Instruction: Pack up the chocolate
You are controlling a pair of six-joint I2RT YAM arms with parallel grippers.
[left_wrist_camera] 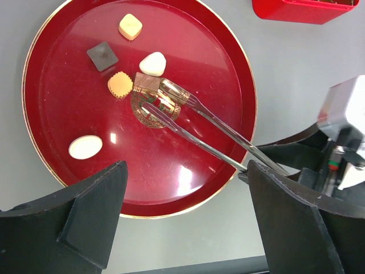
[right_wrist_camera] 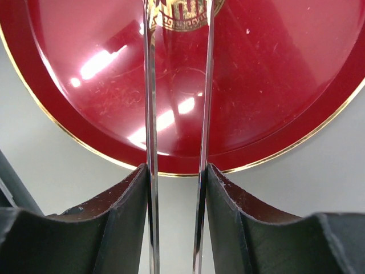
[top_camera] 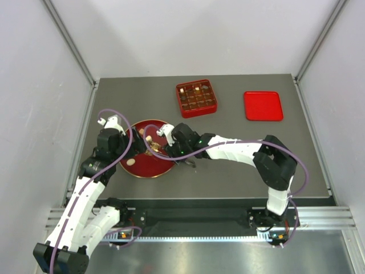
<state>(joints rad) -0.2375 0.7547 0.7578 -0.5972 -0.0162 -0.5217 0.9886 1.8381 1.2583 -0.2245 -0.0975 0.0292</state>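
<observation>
The left gripper (left_wrist_camera: pixel 187 171) hangs over the left side of the round red plate (left_wrist_camera: pixel 194 51), its jaws wide apart with nothing between them. Just to its right, the right gripper (right_wrist_camera: pixel 177 171) reaches in over the plate's right rim, jaws clamped on a pair of metal tongs (left_wrist_camera: pixel 181 94), one black finger pressed against each arm.

The tongs stretch towards the middle of the plate with their tips apart. One tip lies against a brown block (left_wrist_camera: pixel 147 83); the other is over the gold emblem (left_wrist_camera: pixel 142 118), clear of the block.

The chocolate lies loose on the plate. Nearest, a cream-white oval (left_wrist_camera: pixel 85 146) sits by itself. Farther in, a tan scalloped piece (left_wrist_camera: pixel 120 84) is just beside the brown block, with a white rounded piece (left_wrist_camera: pixel 153 63) right behind it. Beyond those lie a dark square (left_wrist_camera: pixel 102 56) and a pale tan square (left_wrist_camera: pixel 130 26).

Farther back on the grey worktop (top_camera: pixel 239 165) stands a red box (top_camera: pixel 216 94) with compartments, several of them holding pieces. To its right, well apart, lies a flat red tray (top_camera: pixel 263 105).
</observation>
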